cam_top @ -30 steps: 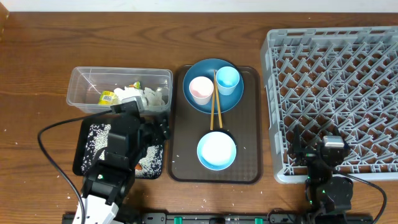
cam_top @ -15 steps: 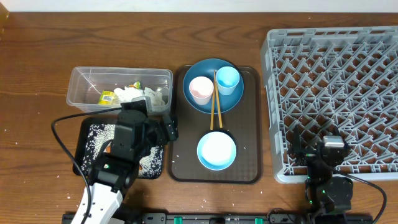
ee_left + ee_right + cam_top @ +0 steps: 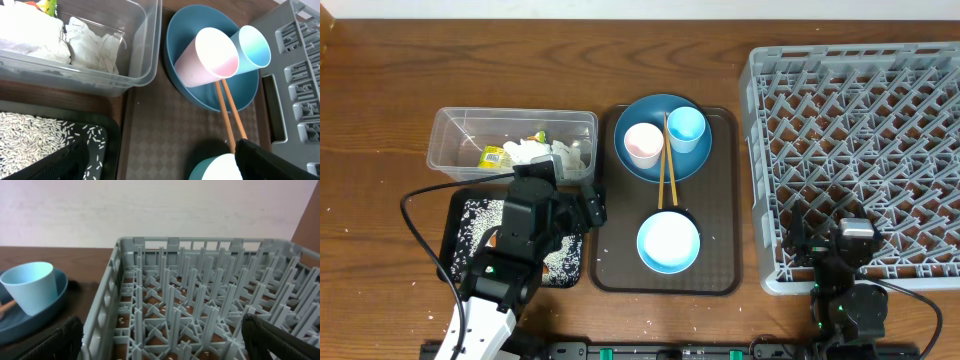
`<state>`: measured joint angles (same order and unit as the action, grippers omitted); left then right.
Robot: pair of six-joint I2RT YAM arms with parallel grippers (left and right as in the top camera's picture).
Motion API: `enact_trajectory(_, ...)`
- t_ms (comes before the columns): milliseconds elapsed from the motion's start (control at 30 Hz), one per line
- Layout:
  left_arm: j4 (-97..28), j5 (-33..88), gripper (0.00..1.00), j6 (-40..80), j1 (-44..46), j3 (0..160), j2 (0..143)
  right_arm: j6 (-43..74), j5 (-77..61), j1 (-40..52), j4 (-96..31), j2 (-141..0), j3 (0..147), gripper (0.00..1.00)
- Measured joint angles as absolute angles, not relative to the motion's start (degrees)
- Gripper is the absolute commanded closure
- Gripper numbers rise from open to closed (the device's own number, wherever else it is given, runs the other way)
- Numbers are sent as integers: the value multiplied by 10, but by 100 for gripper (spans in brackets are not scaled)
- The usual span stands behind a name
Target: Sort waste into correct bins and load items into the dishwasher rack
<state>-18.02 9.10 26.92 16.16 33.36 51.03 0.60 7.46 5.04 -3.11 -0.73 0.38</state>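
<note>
Left gripper (image 3: 590,207) shifted toward brown serving tray (image 3: 720,200); jaws spread, empty (right gripper (image 3: 160,340) too). White pink-lined cup (image 3: 210,57) sits on blue plate.

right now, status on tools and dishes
Left tool open at black tray's edge. Right tool open by rack. Plate, cups, bowl on brown tray; rack empty, path clear.

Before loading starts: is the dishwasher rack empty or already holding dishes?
Empty of dishes: the dishwasher rack shows only bare pegs in the overhead and right wrist views.

dark wooden table (image 3: 380,90), pale wall (image 3: 150,210)
</note>
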Motion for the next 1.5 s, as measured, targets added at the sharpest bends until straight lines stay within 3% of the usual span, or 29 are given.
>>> enact_trajectory(267, -188, 91, 0, 270, 162, 334, 484, 75, 70, 50, -50, -8, 40, 1)
enact_trajectory(467, -188, 91, 1, 270, 162, 334, 475, 92, 59, 50, -157, -36, 196, 1)
enact_trajectory(667, -187, 91, 1, 270, 162, 334, 475, 101, 3, 50, -254, -151, 375, 1)
enact_trajectory(933, -187, 91, 2, 270, 162, 334, 475, 140, -193, 50, -395, -395, 621, 1)
enact_trajectory(1200, -196, 86, 2, 270, 162, 334, 474, 217, -460, 51, -415, -566, 678, 1)
enact_trajectory(1333, -208, 82, 2, 264, 162, 334, 461, 225, -517, 60, -452, -615, 677, 22)
enact_trajectory(1500, -225, 63, 2, 232, 162, 334, 418, 216, -533, 136, -469, -666, 677, 37)
